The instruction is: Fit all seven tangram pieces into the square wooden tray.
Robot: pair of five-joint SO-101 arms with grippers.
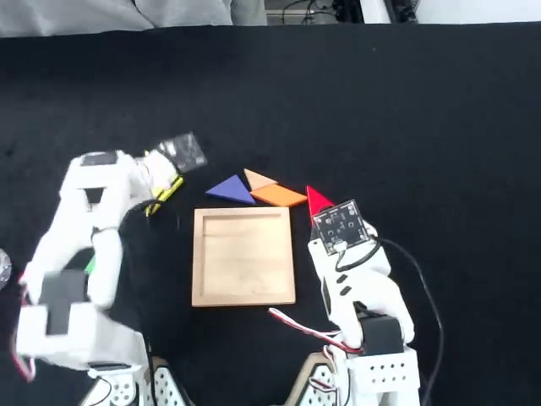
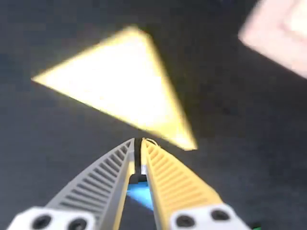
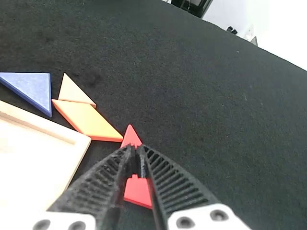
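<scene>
Left end effector (image 2: pixel 138 142) has its fingers pressed together and holds nothing; the tips stand just at the edge of the yellow triangle (image 2: pixel 120 86), which lies flat on the black worktop (image 1: pixel 423 127). We find the right end effector (image 3: pixel 135 147) likewise pressed together, tips over the red triangle (image 3: pixel 130 137), which lies flat beneath them; we see no pinch on it. The square wooden tray (image 1: pixel 243 256) sits at the centre of the high view and holds no piece. Just above its upper edge in that view, outside it, lie the blue triangle (image 1: pixel 230 189), the small tan triangle (image 1: pixel 258 178) and the orange parallelogram (image 1: pixel 279 195), set close together. The red triangle lies off the tray's upper right corner. We count seven pieces, all on the worktop. In our judgement placement has not begun: all seven pieces are left to fit, and neither arm has one in hand.
</scene>
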